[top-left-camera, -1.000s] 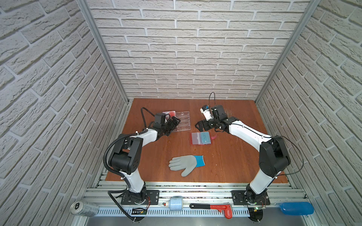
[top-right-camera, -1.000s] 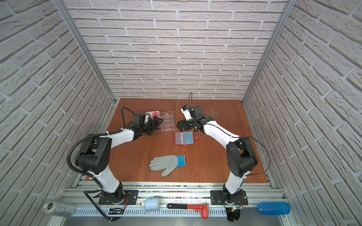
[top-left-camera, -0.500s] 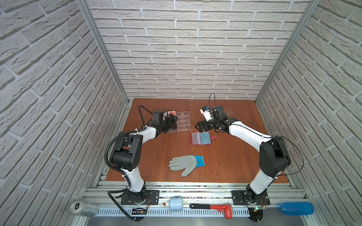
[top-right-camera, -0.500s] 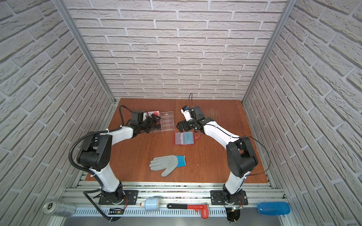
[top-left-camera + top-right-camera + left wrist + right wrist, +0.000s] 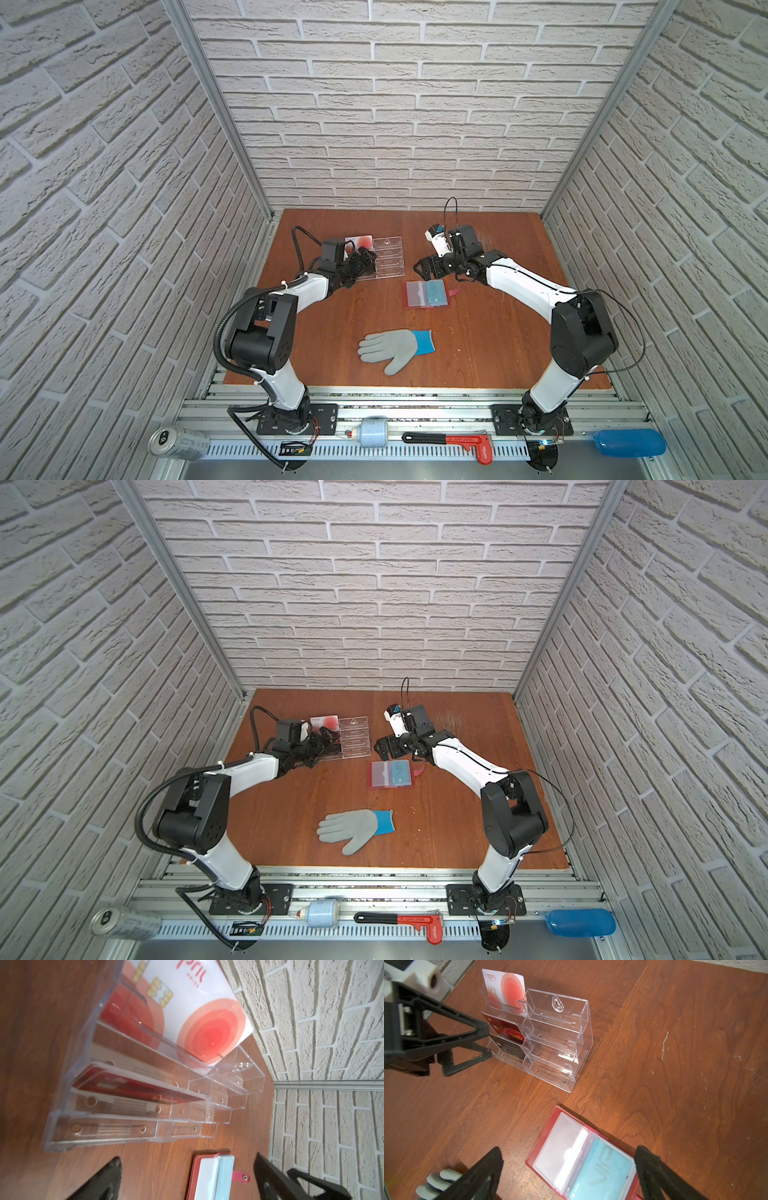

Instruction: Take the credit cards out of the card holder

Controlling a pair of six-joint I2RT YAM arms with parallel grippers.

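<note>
Lying open just beside right hand (image 5: 422, 269): card holder (image 5: 417, 296)

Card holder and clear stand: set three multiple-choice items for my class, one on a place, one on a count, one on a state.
1. Where is the light blue card? A in a sleeve of the card holder; B in the clear stand; C in the right gripper.
2. How many cards does the clear stand hold? A one; B three; C five.
3. The right gripper is: A shut on a card; B open and empty; C shut on the card holder.
1A: it shows through a sleeve of the open holder. 2B: white card, dark red card, black card. 3B: its fingers stand wide apart, gripping nothing.
</note>
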